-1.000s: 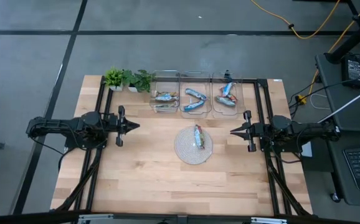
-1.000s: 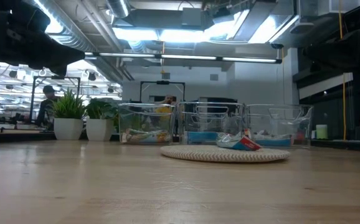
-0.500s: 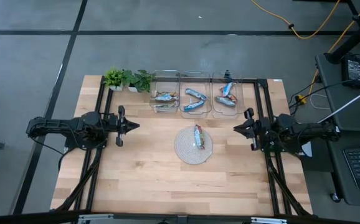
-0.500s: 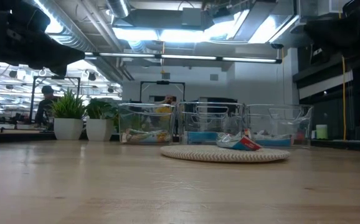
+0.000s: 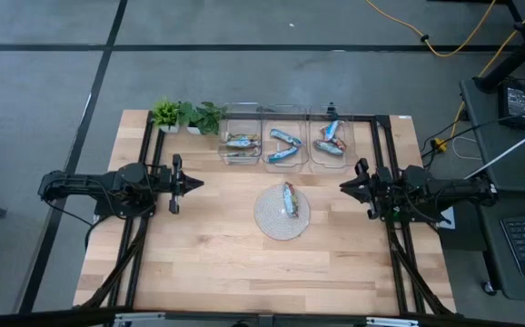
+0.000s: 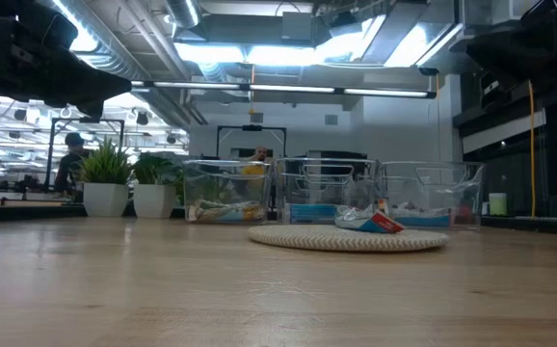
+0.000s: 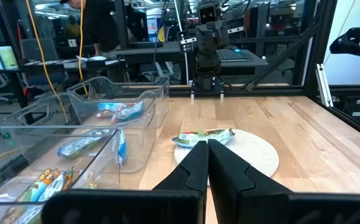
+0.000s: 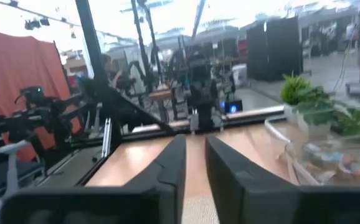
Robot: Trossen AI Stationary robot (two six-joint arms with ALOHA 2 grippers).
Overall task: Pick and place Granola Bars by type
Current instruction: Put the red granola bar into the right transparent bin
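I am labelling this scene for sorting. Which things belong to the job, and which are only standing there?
Belong to the job:
- granola bar on the round mat
- granola bars in the three clear bins
- left gripper, shut
- right gripper, slightly open

Only standing there:
- potted plants

A grey floor [image 5: 54,54], crossed by dark lines, is lying around the pale wooden bench [image 5: 217,263]. Ceiling lights [image 6: 288,53] are glowing overhead, and yellow cables [image 5: 444,41] are trailing across the floor.
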